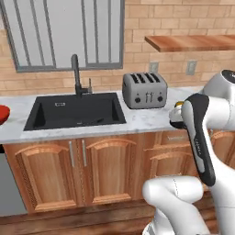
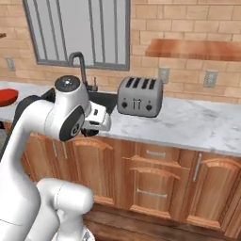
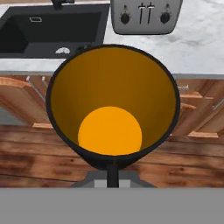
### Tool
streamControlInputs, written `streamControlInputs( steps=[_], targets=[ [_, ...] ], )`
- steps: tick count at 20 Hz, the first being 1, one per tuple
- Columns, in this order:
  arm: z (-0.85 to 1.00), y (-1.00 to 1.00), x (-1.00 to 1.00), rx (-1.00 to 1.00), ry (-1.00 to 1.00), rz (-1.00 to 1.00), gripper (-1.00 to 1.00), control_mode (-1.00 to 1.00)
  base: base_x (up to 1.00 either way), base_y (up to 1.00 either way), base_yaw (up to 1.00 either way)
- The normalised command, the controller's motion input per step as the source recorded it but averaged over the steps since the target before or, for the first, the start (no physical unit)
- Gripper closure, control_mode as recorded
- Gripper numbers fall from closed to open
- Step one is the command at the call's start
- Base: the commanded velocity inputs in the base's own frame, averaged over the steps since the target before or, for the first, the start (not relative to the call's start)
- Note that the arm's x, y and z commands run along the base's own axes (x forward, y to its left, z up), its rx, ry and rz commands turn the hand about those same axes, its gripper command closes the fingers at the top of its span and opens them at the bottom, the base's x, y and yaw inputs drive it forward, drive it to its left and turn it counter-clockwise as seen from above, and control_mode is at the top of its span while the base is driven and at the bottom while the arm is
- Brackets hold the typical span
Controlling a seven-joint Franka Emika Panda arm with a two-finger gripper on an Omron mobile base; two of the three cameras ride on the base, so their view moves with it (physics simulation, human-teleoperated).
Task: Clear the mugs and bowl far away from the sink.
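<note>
My gripper (image 3: 113, 174) is shut on a black mug (image 3: 111, 109) with an orange-yellow inside, and its mouth faces the hand camera. From the left base the mug (image 1: 176, 120) hangs at the counter's front edge, right of the sink (image 1: 73, 110), partly behind my forearm. From the right base the hand (image 2: 96, 120) sits in front of the sink's right part, above the cabinets. The red bowl (image 1: 2, 114) lies on the counter at the far left, beyond the sink; it is the red bowl (image 2: 6, 97) at the left edge of the right base view.
A silver toaster (image 1: 144, 89) stands on the marble counter (image 1: 147, 120) just right of the sink. A black gooseneck faucet (image 1: 75, 73) rises behind the basin. Wooden cabinets (image 1: 105, 170) run below the counter, and a wooden shelf (image 1: 193, 42) hangs on the brick wall at right.
</note>
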Motion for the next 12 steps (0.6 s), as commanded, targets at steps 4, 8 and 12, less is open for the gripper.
streamControlInputs(
  steps=[4, 8, 12],
  targets=[
    [0.0, 0.0, 0.0, 0.0, 0.0, 0.0, 1.0, 1.0, -0.88, 0.13, 0.87],
    [0.0, 0.0, 0.0, 0.0, 0.0, 0.0, 1.0, 1.0, -0.52, 0.17, 1.0],
    [0.0, 0.0, 0.0, 0.0, 0.0, 0.0, 1.0, 1.0, -0.44, 0.13, 1.0]
  ],
)
